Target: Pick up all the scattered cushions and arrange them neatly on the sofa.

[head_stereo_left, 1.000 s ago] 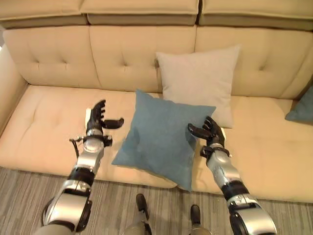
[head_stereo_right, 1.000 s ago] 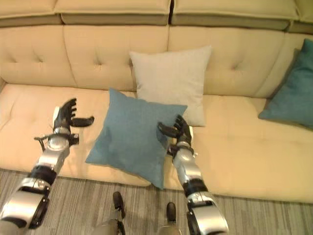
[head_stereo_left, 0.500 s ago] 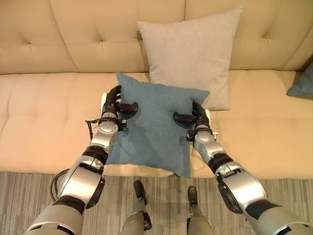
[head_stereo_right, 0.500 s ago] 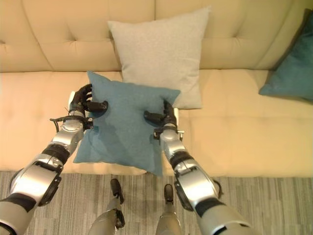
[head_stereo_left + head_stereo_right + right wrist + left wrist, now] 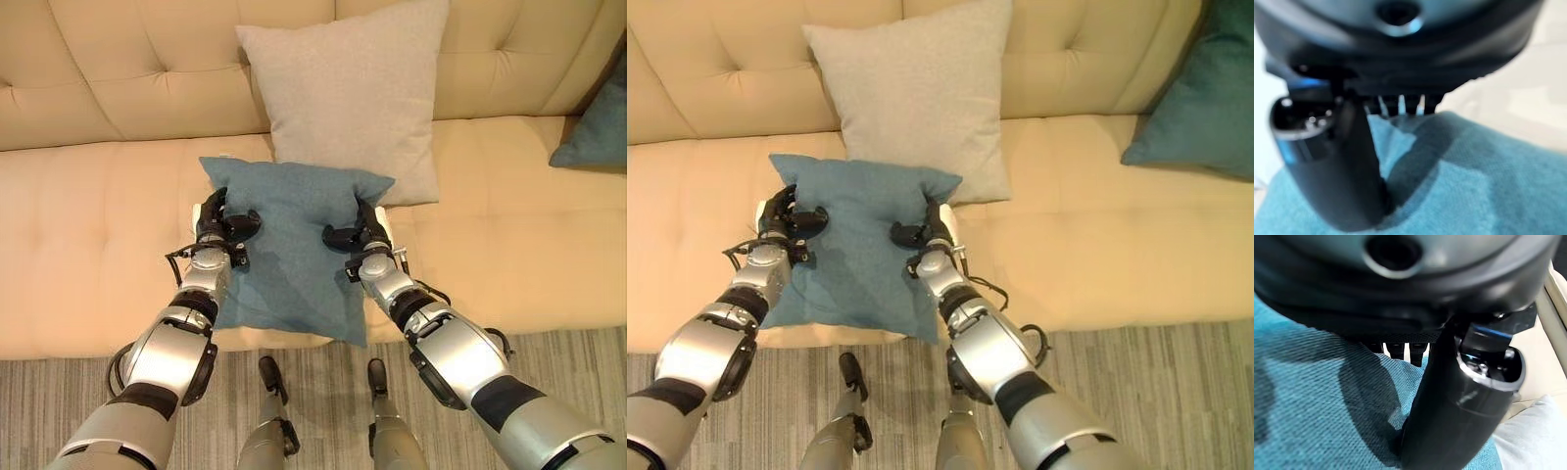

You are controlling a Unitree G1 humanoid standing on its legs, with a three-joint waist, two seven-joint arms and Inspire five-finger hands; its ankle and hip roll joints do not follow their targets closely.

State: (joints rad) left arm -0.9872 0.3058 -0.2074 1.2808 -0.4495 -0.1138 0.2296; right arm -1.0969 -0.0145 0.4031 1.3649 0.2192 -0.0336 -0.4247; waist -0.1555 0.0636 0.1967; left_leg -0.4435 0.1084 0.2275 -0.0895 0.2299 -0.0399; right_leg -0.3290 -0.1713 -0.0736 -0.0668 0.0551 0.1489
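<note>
Blue cushion point(image 5: 289, 250) on the sofa point(image 5: 88, 215), left robot hand point(image 5: 217, 223) and right robot hand point(image 5: 359, 231) each open around an edge, at 9 and 3 o'clock.

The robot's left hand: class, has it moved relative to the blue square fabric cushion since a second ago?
Yes. The left hand has closed in rightward onto the blue square fabric cushion, now open around its left edge.

The dark left hand point(image 5: 1400, 293) spreads across the upper part of the frame, and its thick black thumb point(image 5: 1459, 406) runs down the centre right, pressing into the teal woven-fabric cushion point(image 5: 1312, 421). The cloth dents and shadows beneath it. Short fingers point(image 5: 1396, 348) sit behind the cushion's edge. A cream upholstered sofa point(image 5: 1542, 357) shows at right, a pale grey cushion point(image 5: 1533, 435) at the lower right corner.
</note>
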